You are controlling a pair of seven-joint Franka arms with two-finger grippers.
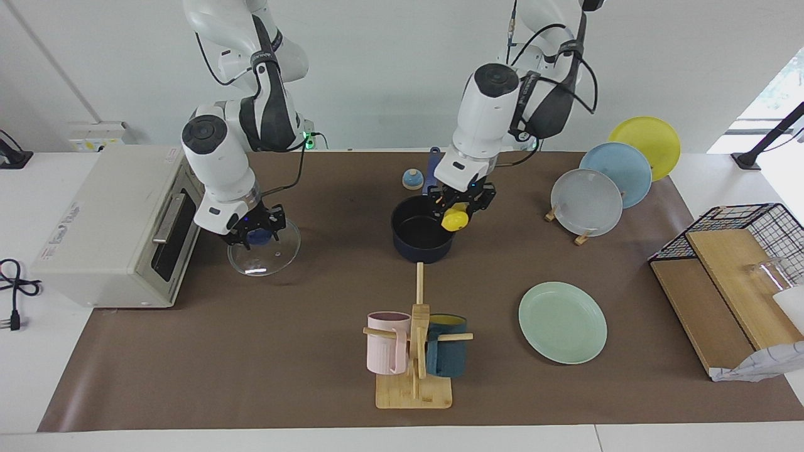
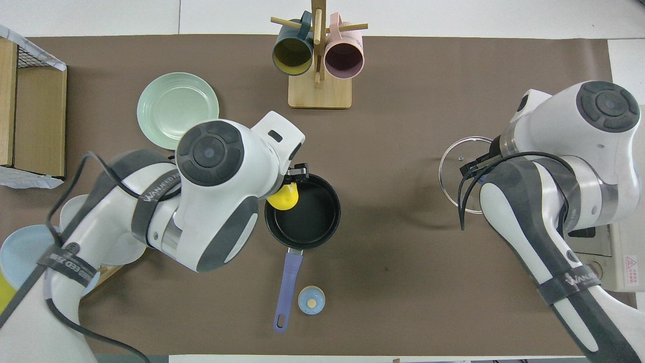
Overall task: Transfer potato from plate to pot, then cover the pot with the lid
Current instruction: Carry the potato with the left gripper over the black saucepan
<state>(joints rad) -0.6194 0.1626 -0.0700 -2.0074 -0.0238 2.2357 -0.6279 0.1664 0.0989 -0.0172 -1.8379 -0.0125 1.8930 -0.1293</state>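
Note:
My left gripper [image 1: 461,202] is shut on the yellow potato [image 1: 455,220] and holds it just above the rim of the dark pot [image 1: 419,242], on the side toward the left arm's end. In the overhead view the potato [image 2: 283,197] overlaps the edge of the pot [image 2: 312,219]. The pot's blue handle [image 2: 288,282] points toward the robots. The mint-green plate [image 1: 562,322] lies bare, farther from the robots than the pot. My right gripper [image 1: 254,233] is shut on the blue knob of the glass lid [image 1: 267,257], well above the mat in front of the oven.
A toaster oven [image 1: 113,226] stands at the right arm's end. A mug tree [image 1: 418,351] with a pink and a teal mug stands farther from the robots than the pot. A small bell [image 1: 412,179] sits beside the pot's handle. A plate rack [image 1: 606,182] and boards [image 1: 728,295] are at the left arm's end.

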